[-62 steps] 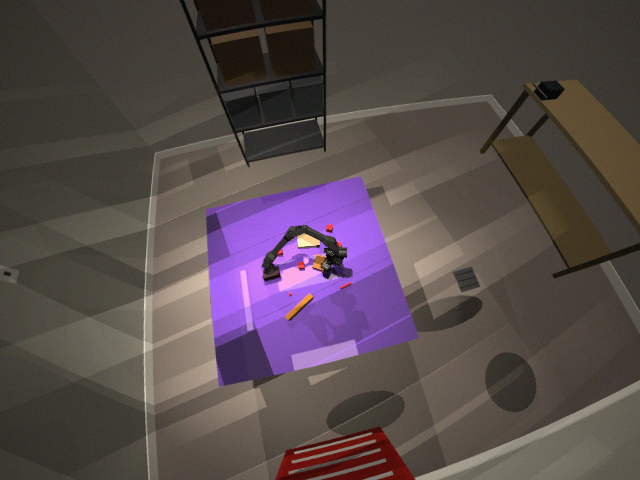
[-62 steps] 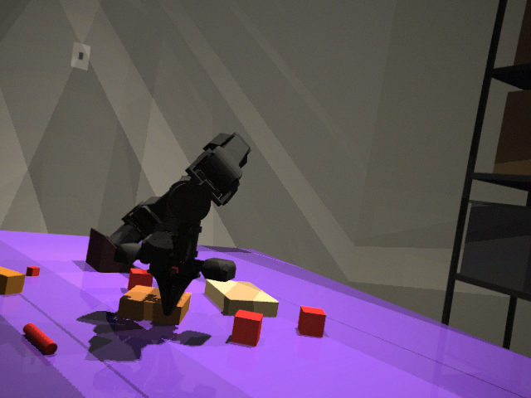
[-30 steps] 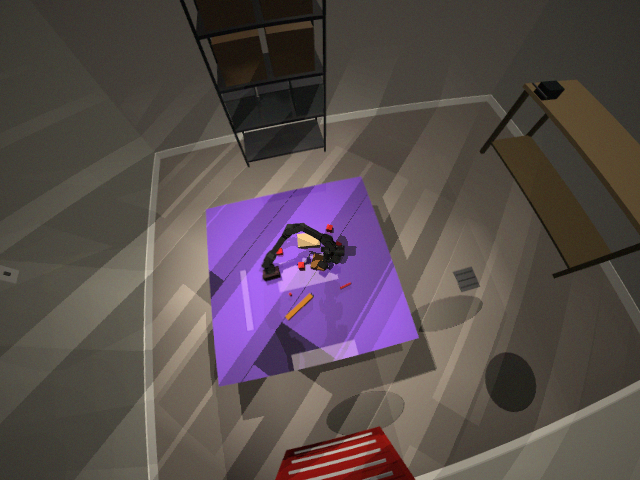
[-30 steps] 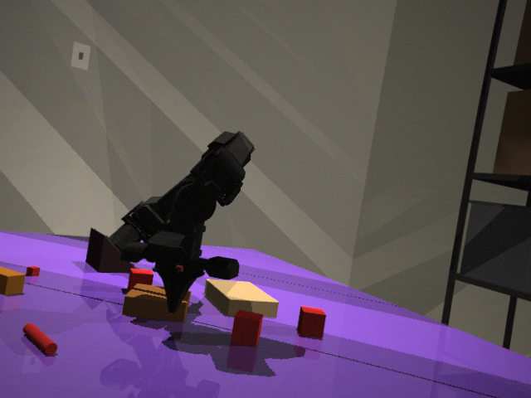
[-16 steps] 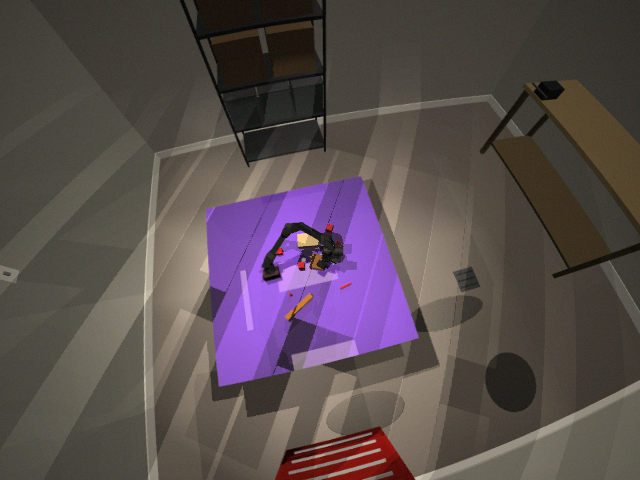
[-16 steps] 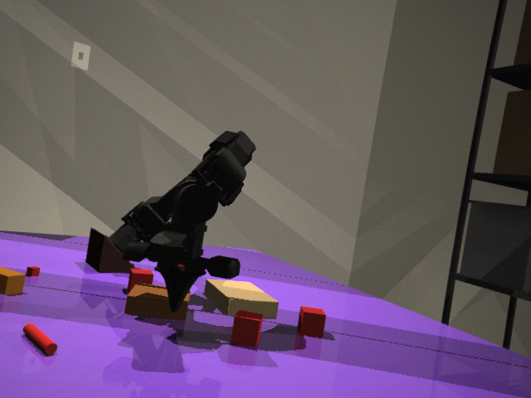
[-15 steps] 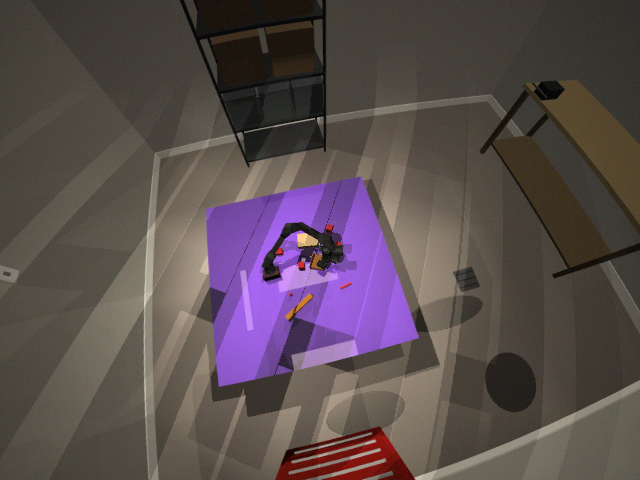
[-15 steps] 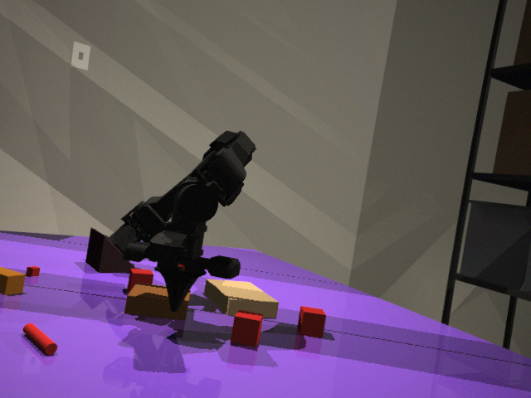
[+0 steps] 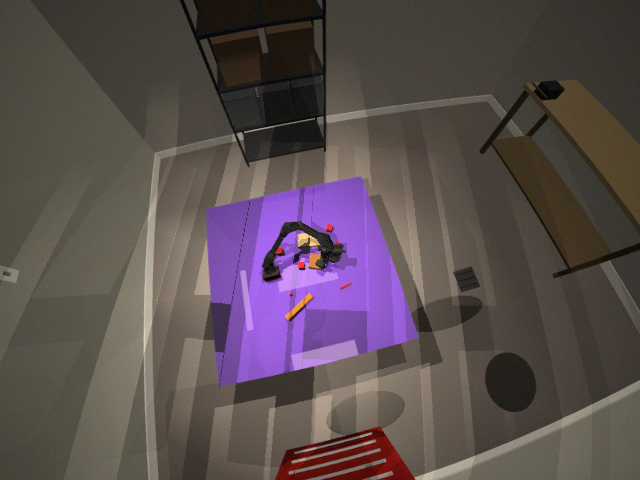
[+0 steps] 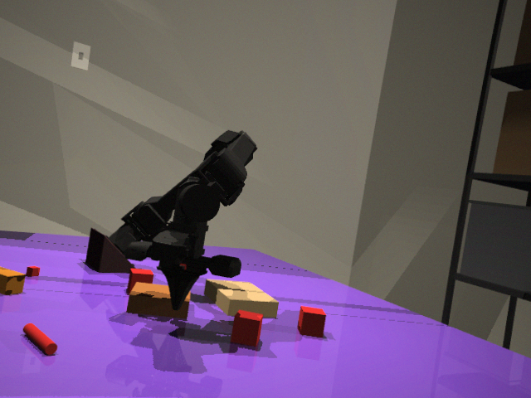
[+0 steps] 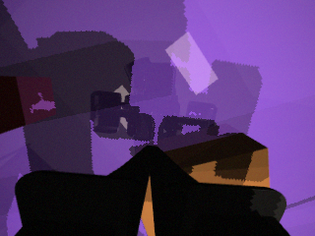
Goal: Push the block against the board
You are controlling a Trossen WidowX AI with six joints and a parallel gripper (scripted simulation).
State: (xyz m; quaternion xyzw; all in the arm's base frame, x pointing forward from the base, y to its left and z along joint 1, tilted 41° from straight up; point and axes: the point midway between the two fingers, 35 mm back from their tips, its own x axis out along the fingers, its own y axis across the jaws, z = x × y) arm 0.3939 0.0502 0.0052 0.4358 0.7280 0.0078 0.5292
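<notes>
The square block [image 9: 313, 259] [image 10: 149, 302] [image 11: 246, 167] is a flat orange piece on the purple table top [image 9: 336, 330] [image 10: 386, 364]. My gripper [image 9: 322, 264] [image 10: 176, 304] [image 11: 151, 150] is shut on nothing, its tips down at table level and against the block's side. The board [image 9: 298, 306] [image 10: 9, 280] is a long orange plank. It lies well apart from the block, nearer the front of the table in the top view. It is cut off at the left edge in the exterior view.
A flat tan piece [image 9: 306, 239] [image 10: 240, 298] lies just behind the block. Red cubes [image 10: 246, 327] [image 10: 311, 321] [image 10: 140, 276] stand around the gripper. A red cylinder [image 9: 345, 285] [image 10: 39, 338] lies to the right of block and board in the top view. The arm's base [image 9: 270, 272] is on the left.
</notes>
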